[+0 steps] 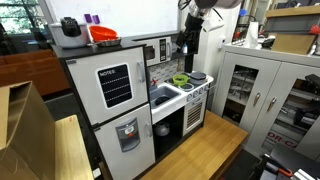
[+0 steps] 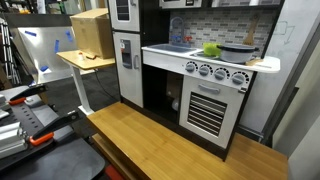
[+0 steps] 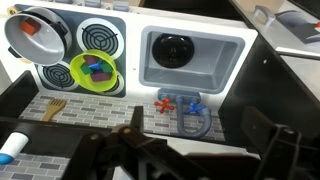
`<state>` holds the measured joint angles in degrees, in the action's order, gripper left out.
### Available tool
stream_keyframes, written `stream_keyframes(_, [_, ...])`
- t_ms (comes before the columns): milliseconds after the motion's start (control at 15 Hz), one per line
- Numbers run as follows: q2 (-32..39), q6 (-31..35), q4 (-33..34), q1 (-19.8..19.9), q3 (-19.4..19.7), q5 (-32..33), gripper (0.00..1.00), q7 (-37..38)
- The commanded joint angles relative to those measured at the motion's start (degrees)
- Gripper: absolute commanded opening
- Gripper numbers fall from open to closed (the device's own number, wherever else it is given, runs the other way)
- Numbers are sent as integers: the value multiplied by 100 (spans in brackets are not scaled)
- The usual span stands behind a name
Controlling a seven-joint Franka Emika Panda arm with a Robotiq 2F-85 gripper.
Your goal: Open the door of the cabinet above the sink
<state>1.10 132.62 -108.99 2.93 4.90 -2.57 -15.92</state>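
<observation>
The toy kitchen has a grey sink (image 3: 190,55) with a grey faucet (image 3: 190,125) and red and blue taps. In an exterior view the sink (image 1: 163,96) lies under a light grey upper cabinet (image 1: 158,50) whose door looks closed. My gripper (image 1: 186,42) hangs at the cabinet's right end, above the stove. In the wrist view the gripper (image 3: 200,150) looks down at a slant, with the sink beyond its fingers. Its dark fingers are spread wide with nothing between them. The cabinet door itself cannot be made out in the wrist view.
A green bowl (image 3: 95,72) and a silver pan (image 3: 35,35) sit on the stove burners. A tall toy fridge (image 1: 115,100) stands beside the sink, with an orange bowl (image 1: 103,34) on top. A grey metal cabinet (image 1: 262,95) stands beyond the oven.
</observation>
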Motion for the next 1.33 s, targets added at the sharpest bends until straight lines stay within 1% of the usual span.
stream_keyframes(0, [1,-15,12,43,-44,4,100,4])
stream_keyframes(600, [1,-21,15,43,-44,4,100,2])
stream_keyframes(800, [330,-82,393,93,-10,-112,100,-243])
stream_keyframes(1067, [707,120,818,207,19,-9,100,-193])
stream_keyframes(1267, [1096,161,1242,352,-14,-198,100,-413])
